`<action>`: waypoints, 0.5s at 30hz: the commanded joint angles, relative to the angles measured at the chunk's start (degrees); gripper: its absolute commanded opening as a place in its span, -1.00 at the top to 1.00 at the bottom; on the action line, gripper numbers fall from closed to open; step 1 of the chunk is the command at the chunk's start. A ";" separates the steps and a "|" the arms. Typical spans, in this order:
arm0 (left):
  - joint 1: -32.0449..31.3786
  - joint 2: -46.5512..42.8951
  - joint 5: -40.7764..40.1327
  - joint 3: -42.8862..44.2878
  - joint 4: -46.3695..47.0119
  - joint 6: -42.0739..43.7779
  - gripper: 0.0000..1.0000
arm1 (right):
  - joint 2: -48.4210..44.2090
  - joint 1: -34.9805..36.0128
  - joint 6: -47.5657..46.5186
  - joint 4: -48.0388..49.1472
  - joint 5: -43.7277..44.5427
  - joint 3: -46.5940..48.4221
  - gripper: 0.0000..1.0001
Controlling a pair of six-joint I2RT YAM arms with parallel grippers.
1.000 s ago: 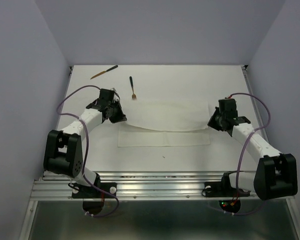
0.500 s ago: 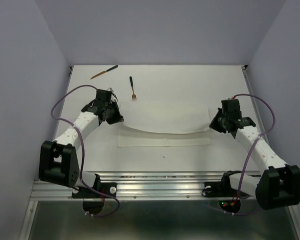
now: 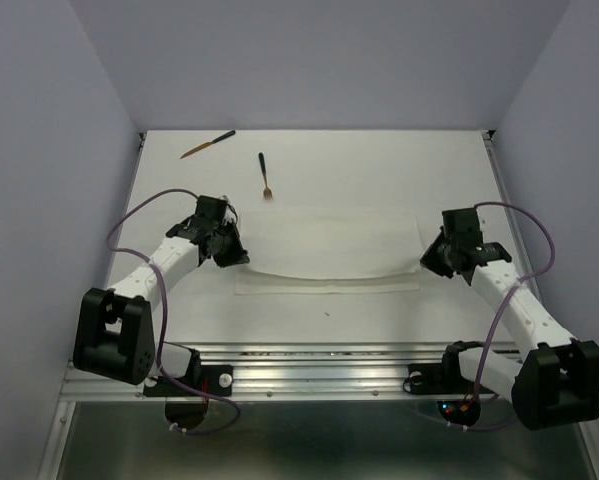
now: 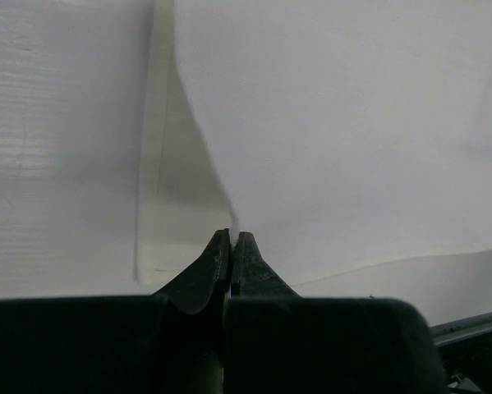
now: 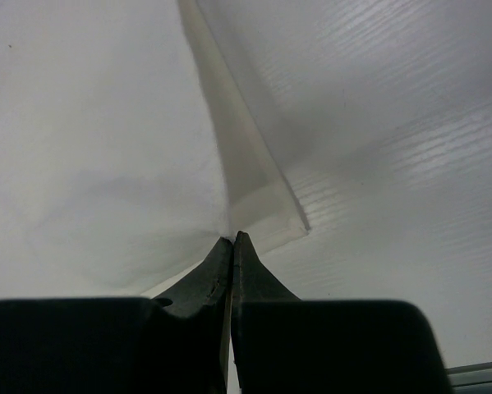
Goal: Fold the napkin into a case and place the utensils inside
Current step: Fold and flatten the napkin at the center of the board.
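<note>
The white napkin [image 3: 329, 250] lies across the middle of the table, its far layer lifted and drawn toward the near edge over the flat lower layer. My left gripper [image 3: 237, 257] is shut on the napkin's left corner [image 4: 233, 223]. My right gripper [image 3: 431, 262] is shut on its right corner [image 5: 232, 234]. Both hold the fold a little above the lower layer's near edge. Two utensils lie at the back: a fork [image 3: 264, 175] with a dark handle, and a knife [image 3: 207, 144] at the far left. No finished case shows.
The table's near edge is a metal rail [image 3: 319, 365] with both arm bases. Purple cables [image 3: 129, 215] loop beside each arm. Lilac walls close the table on three sides.
Both grippers moved toward the near edge with the napkin's lifted corners. The folded layer now covers more of the lower layer.
</note>
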 commanded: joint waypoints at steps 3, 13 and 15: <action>-0.44 -1.21 0.07 -1.23 1.18 -0.76 1.00 | 1.15 -0.32 1.85 -0.20 1.20 -1.23 0.99; -0.53 1.25 -0.11 -2.81 2.93 -1.29 1.00 | 1.59 -0.32 3.08 0.95 -0.22 -4.31 0.99; -0.62 1.52 -0.02 -3.08 3.20 -1.03 1.00 | 1.85 -0.32 2.73 1.56 -0.91 -4.66 0.99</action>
